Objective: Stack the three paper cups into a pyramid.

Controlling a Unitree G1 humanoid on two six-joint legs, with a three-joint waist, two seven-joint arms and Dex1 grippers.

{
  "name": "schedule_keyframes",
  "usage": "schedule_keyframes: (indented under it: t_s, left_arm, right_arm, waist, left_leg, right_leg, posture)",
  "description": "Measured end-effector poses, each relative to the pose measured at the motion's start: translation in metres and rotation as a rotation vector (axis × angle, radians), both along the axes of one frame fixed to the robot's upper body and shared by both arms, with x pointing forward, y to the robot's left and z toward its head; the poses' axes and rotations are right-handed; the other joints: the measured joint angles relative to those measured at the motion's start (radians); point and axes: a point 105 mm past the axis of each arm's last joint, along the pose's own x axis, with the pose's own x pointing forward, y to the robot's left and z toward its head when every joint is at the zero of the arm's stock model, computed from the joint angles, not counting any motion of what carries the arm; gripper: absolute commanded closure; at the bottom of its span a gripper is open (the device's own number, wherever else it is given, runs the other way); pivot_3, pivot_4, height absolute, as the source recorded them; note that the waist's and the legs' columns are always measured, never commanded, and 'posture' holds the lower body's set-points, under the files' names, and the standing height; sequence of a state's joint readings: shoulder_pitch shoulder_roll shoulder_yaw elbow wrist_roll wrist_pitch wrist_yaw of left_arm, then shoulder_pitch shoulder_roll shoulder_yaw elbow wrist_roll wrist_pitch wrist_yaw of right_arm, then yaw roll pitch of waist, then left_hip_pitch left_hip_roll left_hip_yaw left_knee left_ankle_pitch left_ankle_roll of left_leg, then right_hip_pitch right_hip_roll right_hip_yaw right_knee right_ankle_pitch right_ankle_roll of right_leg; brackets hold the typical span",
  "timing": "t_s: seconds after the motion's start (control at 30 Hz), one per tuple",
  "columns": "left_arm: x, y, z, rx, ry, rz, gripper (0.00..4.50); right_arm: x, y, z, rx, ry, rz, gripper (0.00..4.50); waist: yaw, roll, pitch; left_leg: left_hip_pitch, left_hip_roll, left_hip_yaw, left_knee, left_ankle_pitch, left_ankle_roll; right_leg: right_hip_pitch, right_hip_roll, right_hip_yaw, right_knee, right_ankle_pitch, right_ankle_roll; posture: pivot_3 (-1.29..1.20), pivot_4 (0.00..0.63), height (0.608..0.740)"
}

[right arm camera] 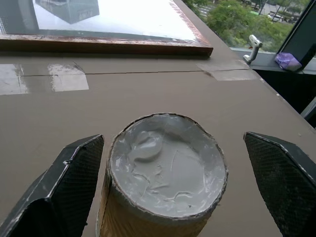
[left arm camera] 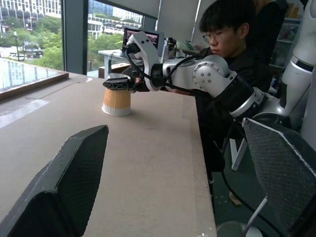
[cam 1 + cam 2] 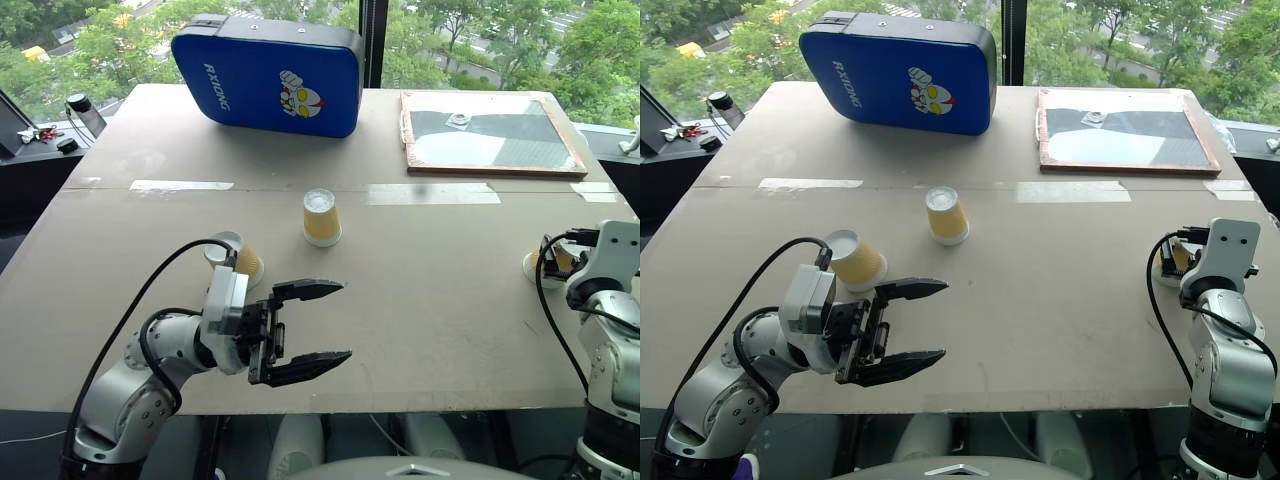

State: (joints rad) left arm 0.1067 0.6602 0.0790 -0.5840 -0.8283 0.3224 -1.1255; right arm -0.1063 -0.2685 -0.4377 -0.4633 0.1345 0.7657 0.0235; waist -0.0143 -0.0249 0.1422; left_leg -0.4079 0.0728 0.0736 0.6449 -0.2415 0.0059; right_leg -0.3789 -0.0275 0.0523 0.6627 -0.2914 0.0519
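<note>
I'm seeing one cup standing inverted at frame centre, another standing inverted at lower left behind my left claw, which is hanging released. The third cup is sitting inverted at the surface's right edge, between my right claw's released fingers.

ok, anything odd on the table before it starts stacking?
The cup by the left gripper, the middle cup and the cup between the right gripper's open jaws stand upside down.
</note>
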Motion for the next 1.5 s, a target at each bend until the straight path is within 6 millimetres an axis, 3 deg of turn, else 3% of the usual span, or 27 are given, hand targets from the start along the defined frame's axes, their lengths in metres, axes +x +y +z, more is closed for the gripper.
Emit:
schedule_keyframes:
  t_s: [0.07,0.1,0.17,0.27,0.3,0.43,0.5,0.57,0.67,0.7,0.87,1.33,1.5]
  left_arm:
    - [0.001,-0.002,0.001,-0.01,-0.004,0.006,0.0]
    - [0.001,-0.004,0.002,-0.021,-0.007,0.008,0.0]
    - [0.0,-0.005,0.003,-0.028,-0.009,0.005,0.0]
    - [0.001,-0.005,0.003,-0.031,-0.012,0.012,0.0]
    - [0.001,-0.005,0.003,-0.029,-0.015,0.017,0.0]
    - [0.004,-0.006,0.003,-0.03,-0.027,0.037,0.0]
    - [0.007,-0.007,0.003,-0.037,-0.032,0.059,0.0]
    - [0.008,-0.007,0.004,-0.039,-0.034,0.07,0.0]
    - [0.012,-0.003,-0.001,-0.033,-0.013,0.098,0.0]
    - [0.013,-0.003,-0.002,-0.029,-0.008,0.103,0.0]
    - [0.01,0.009,-0.014,-0.013,0.033,0.169,0.0]
    - [-0.004,0.02,-0.016,0.015,0.034,0.285,0.0]
    - [-0.004,0.023,-0.015,0.021,0.019,0.301,0.0]
  right_arm:
    - [0.0,-0.001,-0.002,0.028,-0.004,-0.019,0.02]
    - [0.0,0.0,-0.003,0.042,-0.003,-0.024,0.26]
    - [0.002,0.003,-0.006,0.075,-0.006,-0.025,0.85]
    - [0.003,0.003,-0.006,0.084,-0.009,-0.022,2.16]
    - [0.003,0.003,-0.006,0.085,-0.01,-0.022,2.27]
    - [0.006,0.003,-0.004,0.06,-0.026,0.003,2.27]
    - [0.012,0.01,0.008,0.005,-0.057,0.079,2.27]
    - [0.021,0.031,0.021,-0.012,-0.098,0.211,2.27]
    - [0.025,0.096,0.035,-0.027,-0.132,0.541,2.27]
    - [0.023,0.109,0.034,-0.025,-0.129,0.606,2.27]
    - [0.02,0.145,0.023,-0.081,-0.072,0.785,2.27]
    - [0.015,0.174,0.008,-0.102,-0.025,0.969,2.27]
    - [0.017,0.186,0.016,-0.135,-0.061,1.005,2.27]
  waist:
    - [0.0,0.0,0.0]
    - [0.0,0.0,0.0]
    - [0.0,0.0,0.0]
    - [0.0,0.0,0.0]
    - [0.0,0.001,0.0]
    - [-0.001,0.001,0.0]
    - [-0.001,0.002,0.001]
    - [-0.007,0.002,0.001]
    - [-0.016,0.002,0.001]
    - [-0.017,0.002,0.001]
    - [-0.005,0.002,0.001]
    - [0.0,0.002,0.001]
    - [0.0,0.002,0.001]
  left_leg:
    - [0.0,0.0,0.0,0.0,0.0,0.0]
    - [0.0,0.0,0.0,0.0,0.0,0.0]
    - [0.0,0.0,0.0,0.0,0.0,0.0]
    - [-0.001,0.0,0.0,0.0,0.0,0.0]
    - [-0.001,0.0,0.0,0.0,0.0,0.0]
    - [-0.001,0.0,0.0,0.0,0.0,0.0]
    - [-0.001,0.0,0.0,0.0,0.0,0.0]
    - [-0.001,0.0,0.0,0.0,0.0,0.0]
    - [-0.001,0.001,-0.002,0.0,0.0,0.0]
    - [-0.001,0.001,-0.003,0.0,0.0,0.0]
    - [-0.008,0.0,-0.002,0.003,0.0,0.0]
    - [-0.007,0.0,-0.002,0.003,0.0,0.0]
    - [-0.007,0.0,-0.002,0.003,0.0,0.0]
  right_leg:
    - [0.0,0.0,0.0,0.0,0.0,0.0]
    - [0.0,0.0,0.0,0.0,0.0,0.0]
    - [0.0,0.0,0.0,0.0,0.0,0.0]
    - [0.0,0.0,0.0,0.0,0.0,0.0]
    - [0.0,0.0,0.0,0.0,0.0,0.0]
    - [0.0,0.0,0.0,0.0,0.0,0.0]
    - [-0.001,0.0,0.0,0.0,0.0,0.0]
    - [-0.001,0.001,0.0,0.0,0.0,0.0]
    - [-0.001,0.002,-0.001,0.0,0.0,0.0]
    - [-0.001,0.002,-0.001,0.0,0.0,0.0]
    - [-0.006,0.0,-0.002,-0.001,0.0,0.0]
    - [-0.006,0.0,-0.002,0.0,0.0,0.0]
    - [-0.006,0.0,-0.002,0.0,0.0,0.0]
  posture:
    - [0.0,0.15,0.74]
    - [0.0,0.15,0.74]
    - [0.0,0.15,0.74]
    - [0.0,0.15,0.74]
    - [0.0,0.15,0.74]
    - [0.0,0.15,0.74]
    - [0.0,0.15,0.74]
    - [0.0,0.15,0.74]
    - [0.0,0.15,0.74]
    - [0.0,0.15,0.74]
    - [0.0,0.15,0.74]
    - [0.0,0.15,0.74]
    - [0.0,0.15,0.74]
